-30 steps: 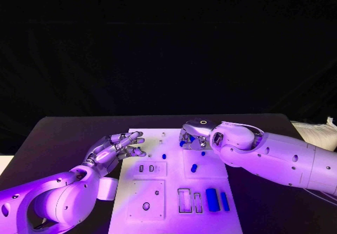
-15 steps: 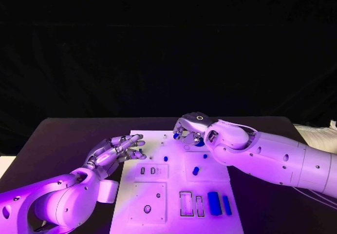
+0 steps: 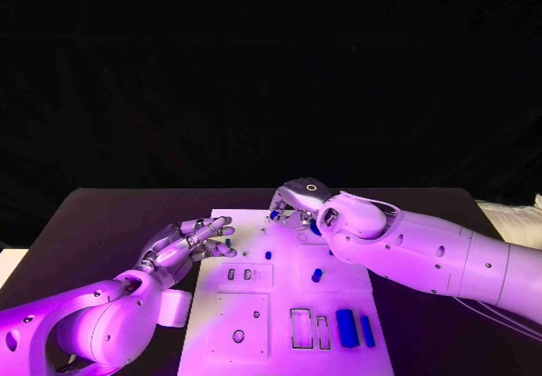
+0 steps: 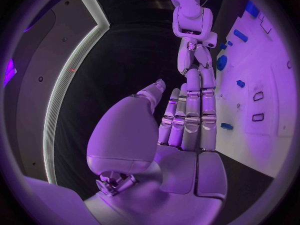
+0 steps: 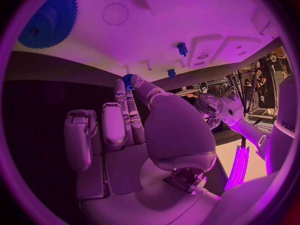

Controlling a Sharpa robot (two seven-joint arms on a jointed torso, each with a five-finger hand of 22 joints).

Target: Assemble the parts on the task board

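Observation:
The white task board (image 3: pixel 283 309) lies in the middle of the black table. My right hand (image 3: pixel 296 204) hovers over the board's far end and pinches a small blue part (image 5: pixel 128 80) between thumb and a fingertip. A large blue gear (image 5: pixel 49 17) sits on the board (image 5: pixel 187 15) close to that hand. My left hand (image 3: pixel 186 243) is at the board's left edge, fingers straight and spread (image 4: pixel 187 115), holding nothing. Short blue pegs (image 3: pixel 268 254) (image 3: pixel 316 275) stand mid-board. Two long blue bars (image 3: pixel 345 327) (image 3: pixel 367 330) lie at the near right.
Rectangular slots (image 3: pixel 298 327) lie beside the bars, and smaller slots (image 3: pixel 240 275) sit at the board's left centre. A small blue piece (image 4: pixel 226 126) lies on the board next to my left fingers. Black table surrounds the board on every side.
My right hand has moved toward the board's far left corner with the small blue part. The left hand has hardly moved.

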